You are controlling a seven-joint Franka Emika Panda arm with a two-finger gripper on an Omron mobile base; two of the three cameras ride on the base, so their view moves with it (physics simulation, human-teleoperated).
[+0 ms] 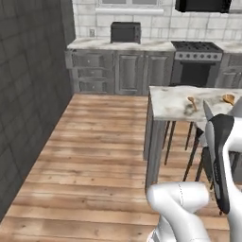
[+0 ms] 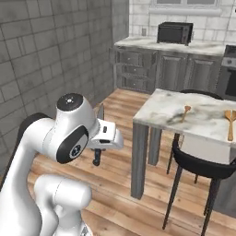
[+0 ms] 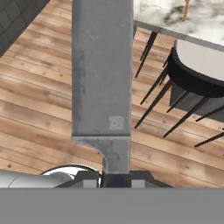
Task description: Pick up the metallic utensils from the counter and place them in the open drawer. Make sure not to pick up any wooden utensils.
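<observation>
While I've got the base parked out on the wood floor (image 1: pixel 94 142), the biggest thing in front of me is the counter (image 2: pixel 193 120), that white marble slab with grey veins, sitting off to my right with a black stool (image 2: pixel 203 163) tucked under its edge. Further back along the wall there's the grey cabinet run (image 1: pixel 118 71) with a dark microwave (image 1: pixel 125 32) on top and the stove (image 1: pixel 196 56) next to it. On the marble I can see both wooden spoons, the larger spoon (image 2: pixel 229 120) near the far side and the small spoon (image 2: pixel 185 112) closer to the middle, well apart from each other. Now the good bit: my gripper (image 2: pixel 97 146) is narrowed down tight on the knife (image 3: pixel 102 83), holding it up in the air over the floor, away from the counter. From the hand view the grey blade runs straight up from between the fingertips, and from the right base view the blade points up with the black handle hanging below the hand.
</observation>
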